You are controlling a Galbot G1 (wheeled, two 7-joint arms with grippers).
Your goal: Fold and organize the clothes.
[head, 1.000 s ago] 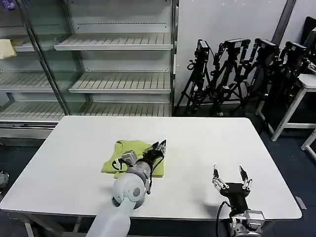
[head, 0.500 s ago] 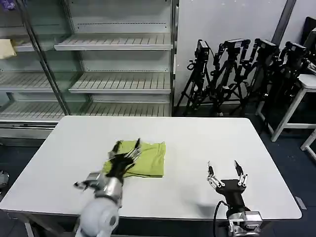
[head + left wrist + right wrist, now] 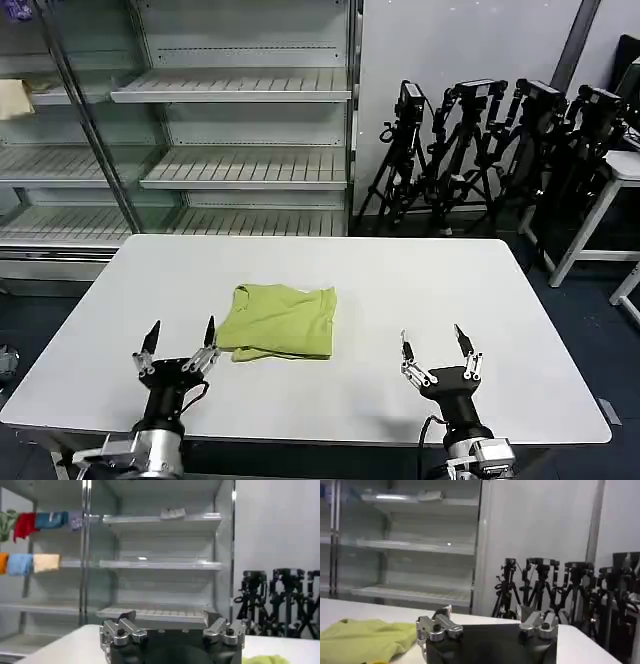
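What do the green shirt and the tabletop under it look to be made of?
The shirt: soft matte fabric, likely a cotton-type knit, judging by its rounded folds and wrinkles. The table: hard, smooth white surface, probably laminate or painted board, with a flat face and faint sheen; the exact material is unclear.

Left gripper (image 3: 180, 343) — fingers spread wide, nothing between the jaws, tips pointing level and away from the body, wrist low at the near edge. Right gripper (image 3: 436, 347) — same pose, jaws parted and empty, fingertips raised, wrist level behind them. Both arms sit level, well apart.
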